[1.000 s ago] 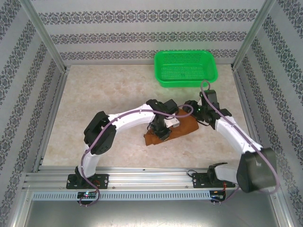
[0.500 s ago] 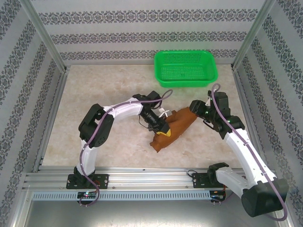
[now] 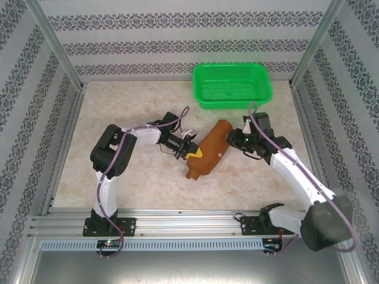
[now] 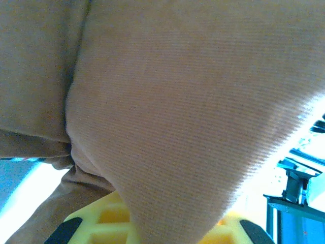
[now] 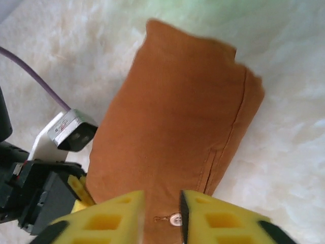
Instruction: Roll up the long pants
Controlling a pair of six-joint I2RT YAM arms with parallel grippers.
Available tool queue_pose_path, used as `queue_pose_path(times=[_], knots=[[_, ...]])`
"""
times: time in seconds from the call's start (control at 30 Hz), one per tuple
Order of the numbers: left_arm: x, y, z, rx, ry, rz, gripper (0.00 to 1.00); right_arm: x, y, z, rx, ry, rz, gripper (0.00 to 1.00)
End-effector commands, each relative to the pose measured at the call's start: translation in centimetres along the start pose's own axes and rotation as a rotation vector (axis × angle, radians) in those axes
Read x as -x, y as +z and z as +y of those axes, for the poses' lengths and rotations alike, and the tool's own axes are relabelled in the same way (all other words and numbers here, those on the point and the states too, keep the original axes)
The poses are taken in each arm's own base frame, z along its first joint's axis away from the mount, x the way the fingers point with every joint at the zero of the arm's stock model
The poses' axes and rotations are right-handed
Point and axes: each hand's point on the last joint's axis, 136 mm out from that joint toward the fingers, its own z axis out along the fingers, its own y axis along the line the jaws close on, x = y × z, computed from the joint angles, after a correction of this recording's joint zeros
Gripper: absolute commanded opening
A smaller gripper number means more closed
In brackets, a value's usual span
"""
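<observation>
Pants (image 3: 208, 148) swung since earlier frame: rolled bundle, centre of surface (image 3: 124, 118), long axis now near-left to far-right, toward basket (image 3: 232, 87). Left claw (image 3: 192, 154) pinching near end. Right claw (image 3: 238, 139) just beside far end, nearly together; grip on cloth: cannot tell.

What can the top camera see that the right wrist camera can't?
Top camera's extras: the green plastic mesh basket standing behind the pants, and the patterned walls around the table.

Right wrist camera's extras: close-up detail, namely a small pale button and a stitched seam on the fabric, just beside the right end effector.

Shared: the rolled rust-brown long pants, and the left end effector gripping their edge.
</observation>
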Motion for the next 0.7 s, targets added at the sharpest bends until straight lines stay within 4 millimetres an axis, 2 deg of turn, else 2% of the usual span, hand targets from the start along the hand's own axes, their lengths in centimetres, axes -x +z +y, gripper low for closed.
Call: queue_pose_path(times=[0.0, 0.1, 0.27, 0.37, 0.43, 0.5, 0.57, 0.6, 0.67], knots=[[1.7, -0.5, 5.0, 0.064, -0.097, -0.042, 0.0, 0.6, 1.0, 2.8, 0.064, -0.051, 0.018, 0.17], [2.2, -0.6, 6.9, 0.069, -0.129, -0.048, 0.0, 0.8, 2.3, 4.2, 0.091, -0.065, 0.034, 0.12], [2.6, -0.9, 8.2, 0.091, -0.15, -0.054, 0.0, 0.9, 5.8, 4.5, 0.1, -0.047, 0.094, 0.12], [2.6, -1.1, 8.5, 0.103, -0.155, -0.053, 0.0, -0.1, 9.8, 2.0, 0.014, -0.008, 0.187, 0.1], [2.7, -1.4, 8.6, 0.106, -0.159, -0.059, 0.0, -2.0, 13.3, -1.3, -0.095, 0.045, 0.295, 0.02], [2.7, -1.6, 8.4, 0.105, -0.156, -0.064, 0.0, -4.1, 16.2, -3.7, -0.152, 0.091, 0.395, 0.0], [2.8, -1.9, 8.1, 0.108, -0.148, -0.07, 0.0, -5.8, 18.1, -5.4, -0.182, 0.133, 0.444, 0.0], [2.8, -2.2, 8.0, 0.114, -0.144, -0.075, 0.0, -6.4, 18.7, -5.6, -0.176, 0.149, 0.456, 0.0], [2.8, -2.5, 7.8, 0.122, -0.135, -0.084, 0.0, -6.3, 18.8, -5.2, -0.161, 0.155, 0.442, 0.0]])
